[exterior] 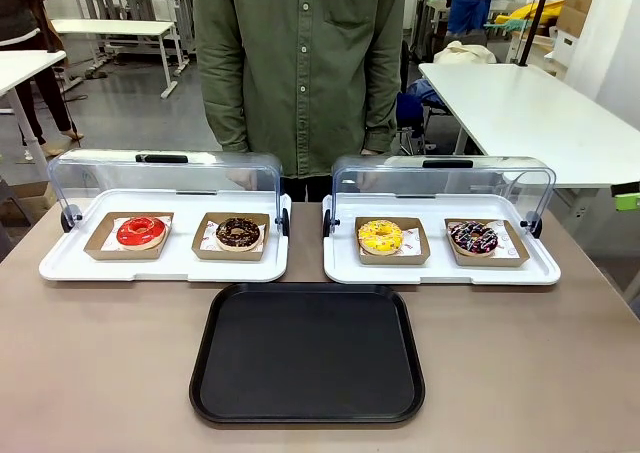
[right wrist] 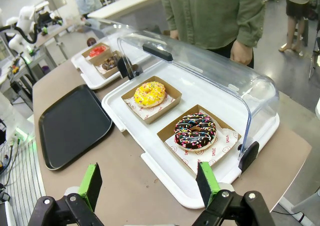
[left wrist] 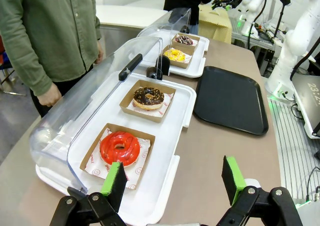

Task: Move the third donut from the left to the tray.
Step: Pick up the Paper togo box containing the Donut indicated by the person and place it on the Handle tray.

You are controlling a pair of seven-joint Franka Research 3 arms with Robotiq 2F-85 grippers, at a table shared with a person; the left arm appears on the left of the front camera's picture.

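Front view showed the yellow donut [exterior: 380, 236] right of centre. It sat on its card [exterior: 412, 254] in the left half of the right-hand white tray [exterior: 440, 270], whose clear lid [exterior: 440, 178] was tipped back, open. The black tray [exterior: 305, 413] lay on the bench [exterior: 100, 373] in the lower middle of the frame, just below the white tray's front edge and apart from it, with nothing on it.

In the right wrist view, the right end effector [right wrist: 148, 176] sat at the bottom edge, its green pads spread wide with nothing between them. The yellow donut [right wrist: 150, 94] lay almost straight up the frame from that gap. A sprinkled donut [right wrist: 195, 132] lay nearer, down and to the right of it. The black tray [right wrist: 70, 126] lay to the left.

In the left wrist view, the left end effector [left wrist: 174, 172] was likewise spread and held nothing. The yellow donut [left wrist: 175, 55] appeared small in the upper middle, beyond a red donut [left wrist: 120, 147] and a chocolate donut [left wrist: 148, 97].

The right arm looked much the nearer, with an open line passing just left of the sprinkled donut. The ring has no long axis. Its card's edges ran diagonally across the right wrist view, so gripping by the card would likely need some wrist roll.
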